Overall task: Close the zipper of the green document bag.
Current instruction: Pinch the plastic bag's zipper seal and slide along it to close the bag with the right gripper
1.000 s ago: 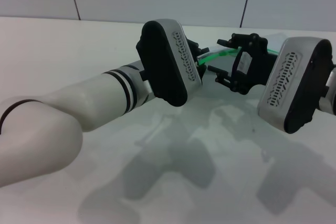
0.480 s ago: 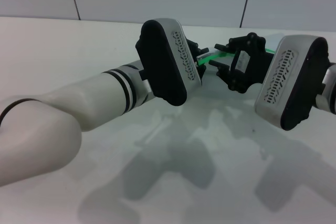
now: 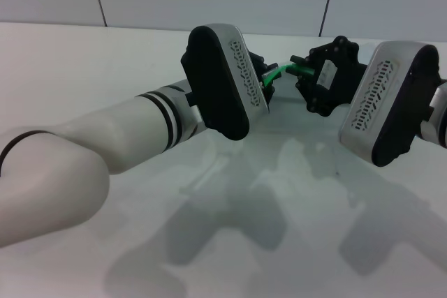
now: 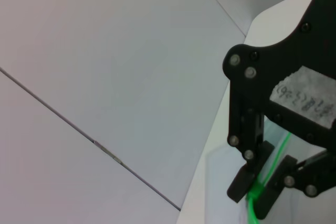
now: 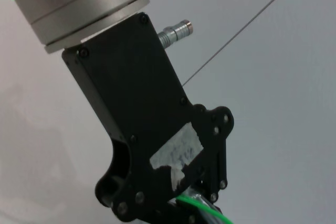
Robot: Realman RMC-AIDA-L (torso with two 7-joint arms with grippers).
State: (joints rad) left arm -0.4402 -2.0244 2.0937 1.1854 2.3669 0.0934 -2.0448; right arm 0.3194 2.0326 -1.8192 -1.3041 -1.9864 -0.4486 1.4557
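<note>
Head view: left gripper (image 3: pixel 269 83) and right gripper (image 3: pixel 307 78) meet at the thin green zipper (image 3: pixel 285 70), above the white desk (image 3: pixel 84 68). Left wrist view: right jaws closing on zipper, translucent bag (image 4: pixel 275 142) behind. Left jaws: closed on zipper.

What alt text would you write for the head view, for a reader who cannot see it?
Two black robot grippers meet over a white table, with a thin bright green zipper strip running between them. The left gripper sits behind its white wrist housing; the right gripper closes in from the right.
</note>
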